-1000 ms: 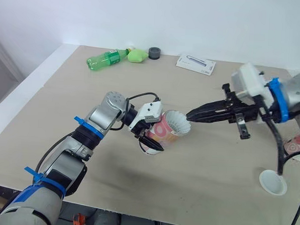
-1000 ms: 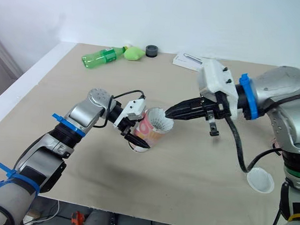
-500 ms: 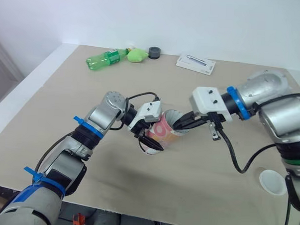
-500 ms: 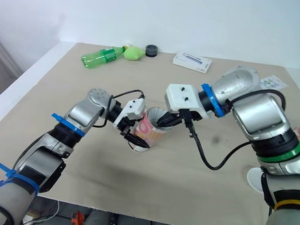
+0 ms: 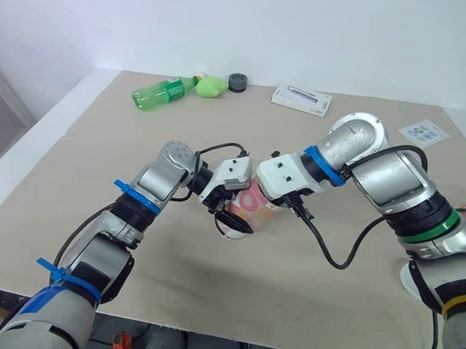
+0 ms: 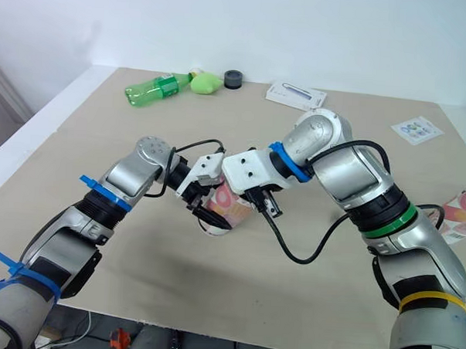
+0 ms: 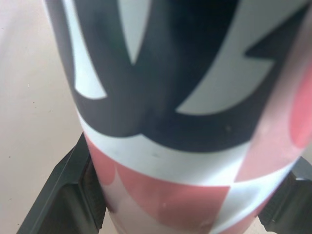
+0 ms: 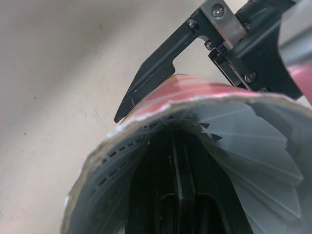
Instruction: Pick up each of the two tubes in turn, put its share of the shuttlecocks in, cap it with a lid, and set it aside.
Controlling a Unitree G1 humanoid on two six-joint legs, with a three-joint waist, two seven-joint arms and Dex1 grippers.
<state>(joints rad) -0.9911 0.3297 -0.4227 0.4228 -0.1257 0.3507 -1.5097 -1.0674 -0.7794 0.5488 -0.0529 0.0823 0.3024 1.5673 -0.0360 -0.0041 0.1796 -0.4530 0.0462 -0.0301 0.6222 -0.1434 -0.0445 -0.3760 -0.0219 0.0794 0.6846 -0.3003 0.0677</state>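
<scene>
A pink, white and black tube lies tilted just above the table's middle, its open mouth facing right. My left gripper is part open, gripping its lower part, and its black fingers flank the tube in the left wrist view. My right gripper is shut, with both fingers pushed into the tube's mouth. White shuttlecock feathers line the inside of the tube around those fingers. In the eye views the right wrist body sits against the tube's rim and hides the mouth.
At the table's far edge lie a green bottle, a black ring and a flat white box. A sticker sheet lies at the far right. A second pink tube shows at the right edge.
My right arm has swung left and driven its shut fingers from outside the tube into its mouth, and the shuttlecock has gone deeper. The left arm and tube held still.
</scene>
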